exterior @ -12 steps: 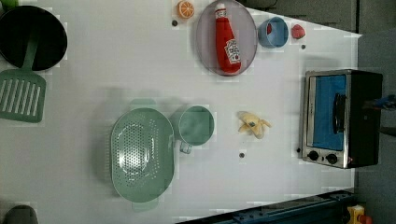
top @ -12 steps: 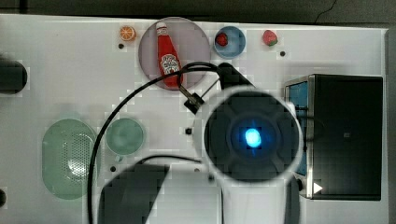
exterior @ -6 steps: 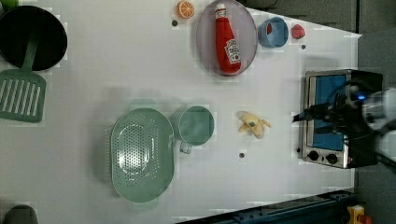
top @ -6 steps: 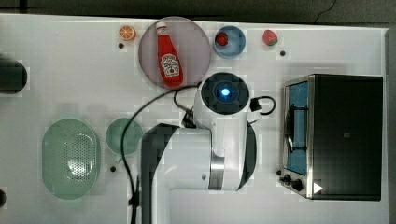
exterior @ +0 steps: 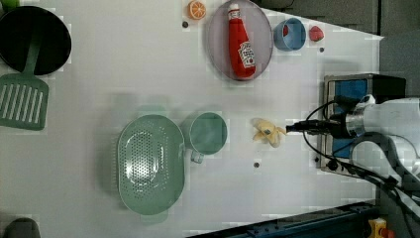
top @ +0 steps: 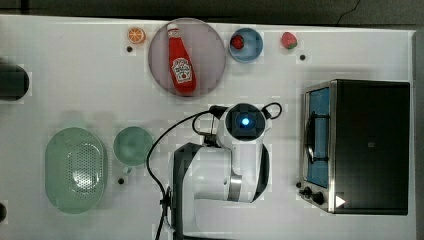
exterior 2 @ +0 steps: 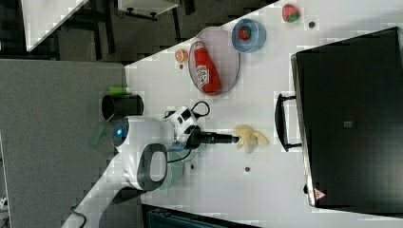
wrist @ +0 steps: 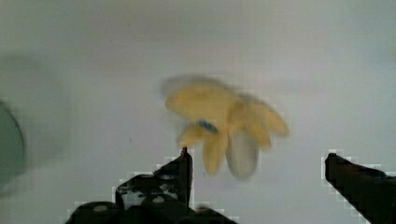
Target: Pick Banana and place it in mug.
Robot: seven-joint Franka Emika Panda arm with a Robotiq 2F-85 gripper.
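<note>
The robot arm's black two-fingered tool (wrist: 257, 163) stands spread wide and holds nothing. In the wrist view its two dark fingertips (wrist: 184, 161) sit apart, with the small pale yellow peeled banana (wrist: 224, 126) lying on the white worktop (wrist: 93, 70) just beyond the gap between them, not touching either finger.

In the left view the tool (exterior: 292, 127) reaches in from the left view's right, its tip just beside the banana (exterior: 267, 132); whether it touches cannot be told. In the right view the tool (exterior 2: 234, 138) likewise ends right at the banana (exterior 2: 249, 137).

Past the banana from the tool, in the left view, bare worktop (exterior: 124, 64) leads to the pale teal-green round mug (exterior: 208, 134) with a small handle stub. The mug sits just beside a larger green oval perforated strainer (exterior: 150, 163).

Behind the tool, in the left view, stands a black and silver toaster oven (exterior: 354, 89), close to the arm. Off to one side of the tool, well apart, a red ketchup bottle (exterior: 241, 42) lies on a round pink plate (exterior: 218, 49) near the worktop's far edge, with a small blue bowl (exterior: 292, 34) next to it.
</note>
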